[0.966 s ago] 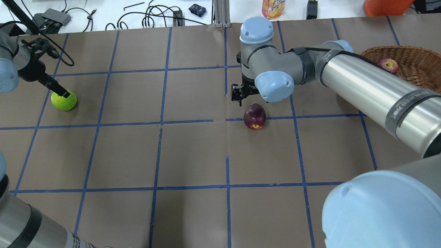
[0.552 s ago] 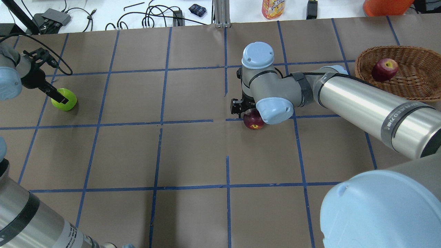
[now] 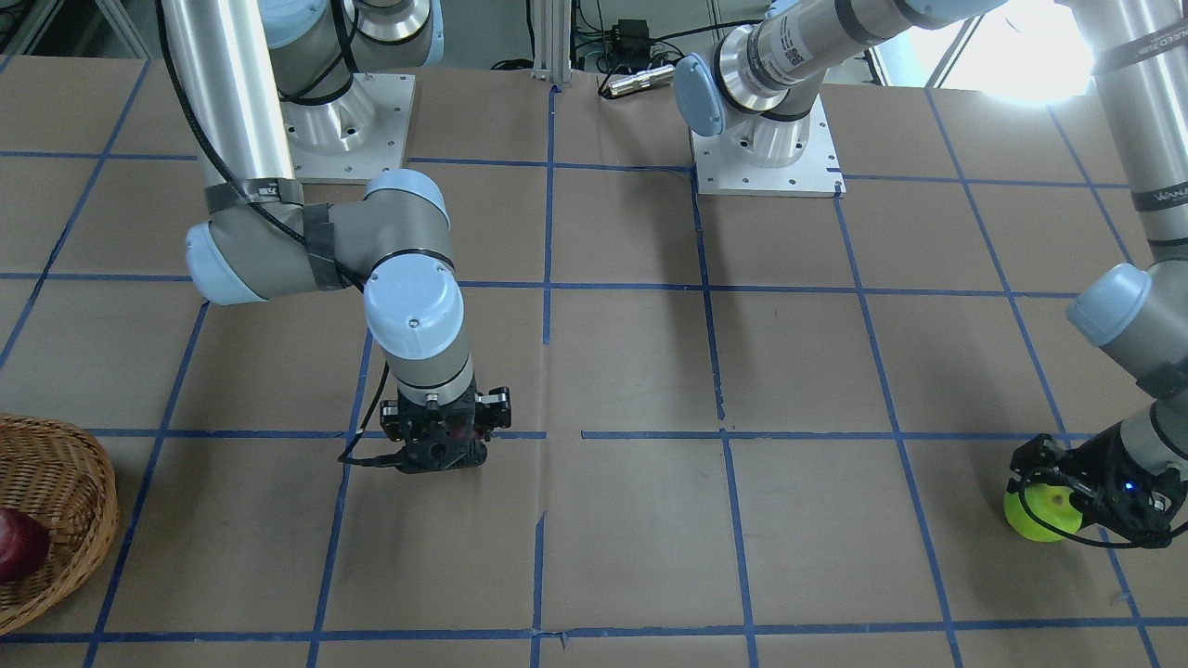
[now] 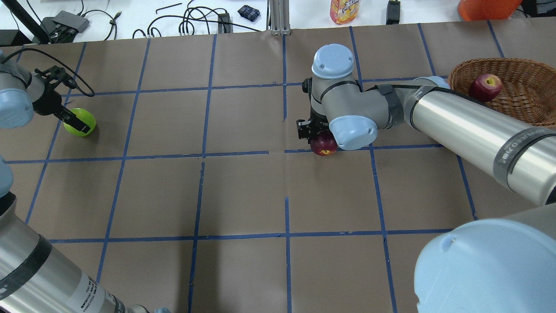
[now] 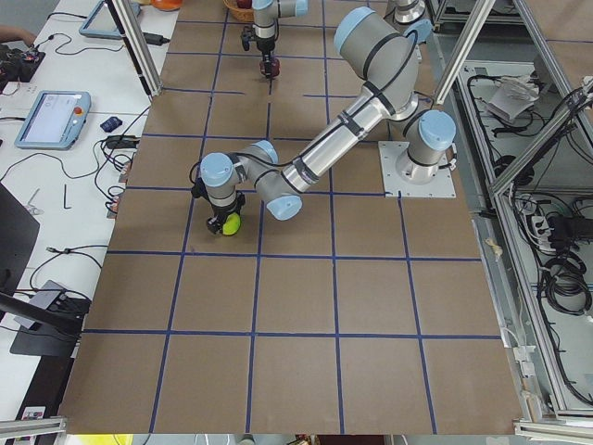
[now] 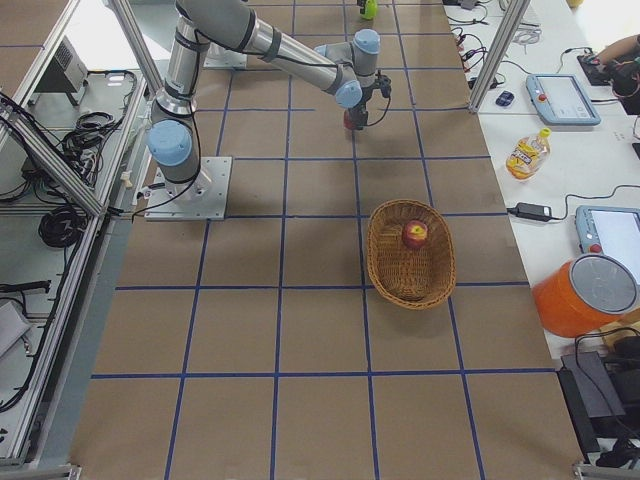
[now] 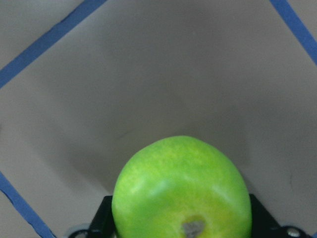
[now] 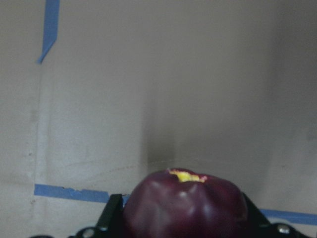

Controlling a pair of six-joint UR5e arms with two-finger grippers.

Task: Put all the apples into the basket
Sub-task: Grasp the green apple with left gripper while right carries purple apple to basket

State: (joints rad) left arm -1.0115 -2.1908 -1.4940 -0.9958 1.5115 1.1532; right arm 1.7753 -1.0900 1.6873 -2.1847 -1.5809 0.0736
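Observation:
The bright green apple (image 4: 85, 116) rests on the paper at the far left, and my left gripper (image 4: 78, 124) is closing on it; it fills the left wrist view (image 7: 181, 193) between the finger bases. Near the table's middle, my right gripper (image 3: 444, 449) is down over the dark purple apple (image 4: 324, 148) and shut on it; the right wrist view shows the apple (image 8: 185, 206) held between the fingers. The red apple (image 4: 484, 87) lies inside the wicker basket (image 4: 523, 106) at the far right.
Brown paper with a blue tape grid (image 4: 243, 153) covers the table. Beyond its far edge are cables (image 4: 191, 21), a drink bottle (image 4: 344, 9) and an orange container (image 4: 486, 8). My right arm's forearm (image 4: 469, 126) reaches across in front of the basket.
My right gripper came down from just behind the purple apple and shut on it. The left gripper sank around the green apple. Both apples shifted slightly.

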